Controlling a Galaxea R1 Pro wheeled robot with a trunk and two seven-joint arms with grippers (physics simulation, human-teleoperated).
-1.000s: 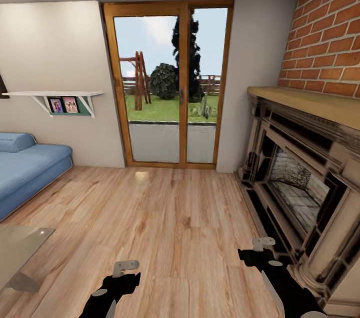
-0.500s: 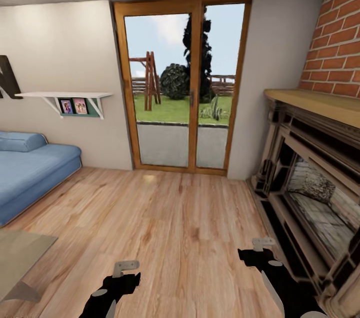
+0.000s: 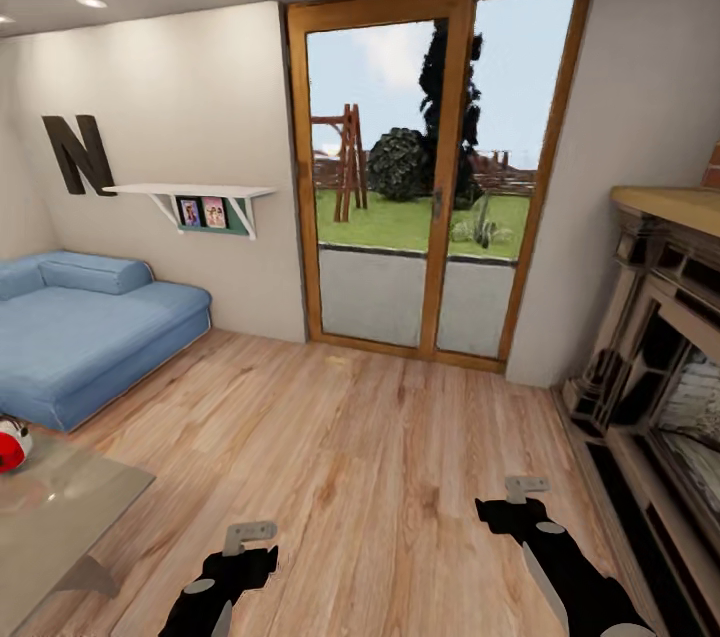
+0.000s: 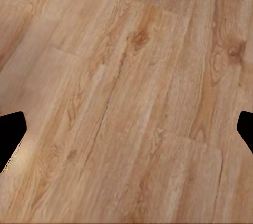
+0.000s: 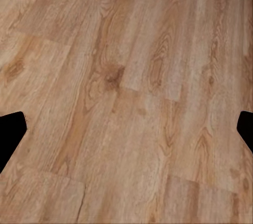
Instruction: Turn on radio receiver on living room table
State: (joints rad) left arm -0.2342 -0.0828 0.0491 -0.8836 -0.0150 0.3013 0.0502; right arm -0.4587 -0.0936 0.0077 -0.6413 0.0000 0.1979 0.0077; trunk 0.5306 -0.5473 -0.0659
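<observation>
Red radio at far left, robot still in transit

Red-and-white small radio receiver (image 3: 10, 444) peeks in at the head view's left edge, sitting on the low grey glossy glass worktop (image 3: 70, 507), near the blue sofa (image 3: 90, 337). Left pincer (image 4: 126, 129) and right pincer (image 5: 126, 129) both released, holding nothing, above light wood plank floor (image 3: 380, 457). Best next: turn base left, centre the radio, then approach slowly before reaching.

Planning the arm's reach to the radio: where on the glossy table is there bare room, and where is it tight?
The low grey glossy table shows bare top from its near corner up to the small red radio receiver, which sits at the picture's left edge. The blue sofa borders the far side; wood plank floor lies open toward the fireplace.
</observation>
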